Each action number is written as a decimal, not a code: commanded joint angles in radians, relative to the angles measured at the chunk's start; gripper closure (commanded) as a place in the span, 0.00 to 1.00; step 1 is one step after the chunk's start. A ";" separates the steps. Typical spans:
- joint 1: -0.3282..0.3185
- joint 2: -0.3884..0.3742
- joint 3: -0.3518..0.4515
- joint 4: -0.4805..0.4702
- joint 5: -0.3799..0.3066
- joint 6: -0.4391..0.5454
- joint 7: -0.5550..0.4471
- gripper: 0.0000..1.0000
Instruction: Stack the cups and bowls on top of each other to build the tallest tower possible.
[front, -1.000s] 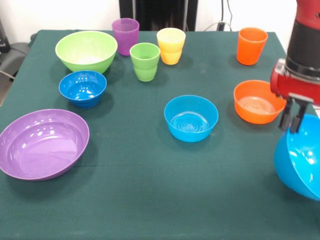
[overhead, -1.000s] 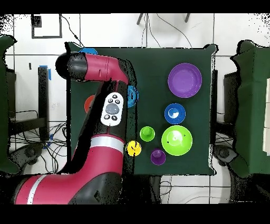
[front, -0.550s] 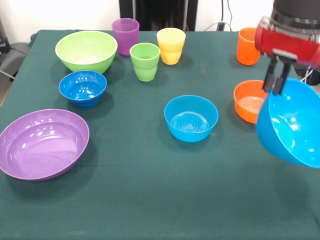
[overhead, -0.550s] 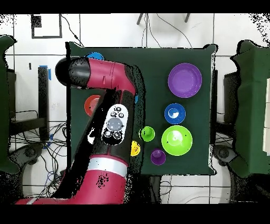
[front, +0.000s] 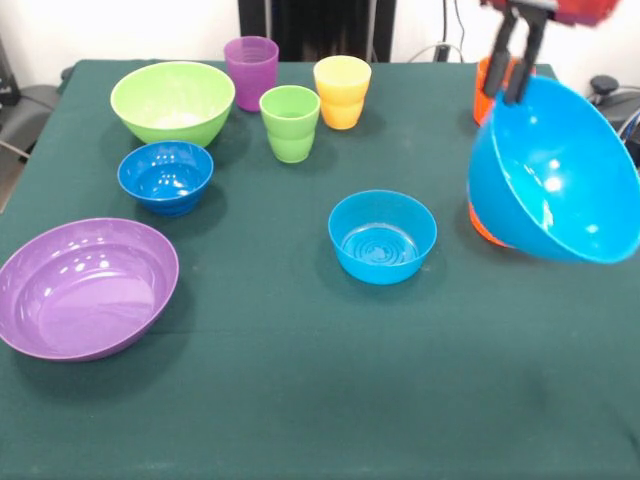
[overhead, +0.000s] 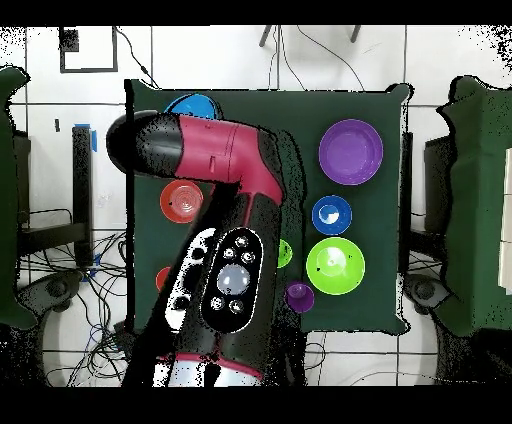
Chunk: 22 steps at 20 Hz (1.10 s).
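Front view. On table (front: 300, 400), near L: shallow lg bowl (front: 85, 290). Just behind it: L sm bowl (front: 166, 176); behind that, far L: deep lg bowl (front: 172, 101). 3 cups are grouped far-centre: cup 1 (front: 251, 72) just R of deep lg bowl, cup 2 (front: 290, 123) in front of and R of cup 1, cup 3 (front: 342, 91) just R of cup 2, slightly behind. Mid sm bowl (front: 382, 236) is set at centre, apart from the rest. At R, tilted lg bowl (front: 555, 175) is held off the table, its top rim pinched by gripper (front: 508, 88) above. R sm bowl (front: 478, 225) is mostly hidden behind it; cup 4 (front: 483, 95) is part-hidden behind gripper, far R.
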 joint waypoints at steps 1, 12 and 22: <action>-0.027 -0.103 0.025 0.202 -0.118 0.102 -0.096 1.00; -0.095 -0.198 0.093 0.432 -0.140 -0.094 -0.103 1.00; -0.170 -0.189 0.176 0.469 -0.177 -0.205 -0.101 1.00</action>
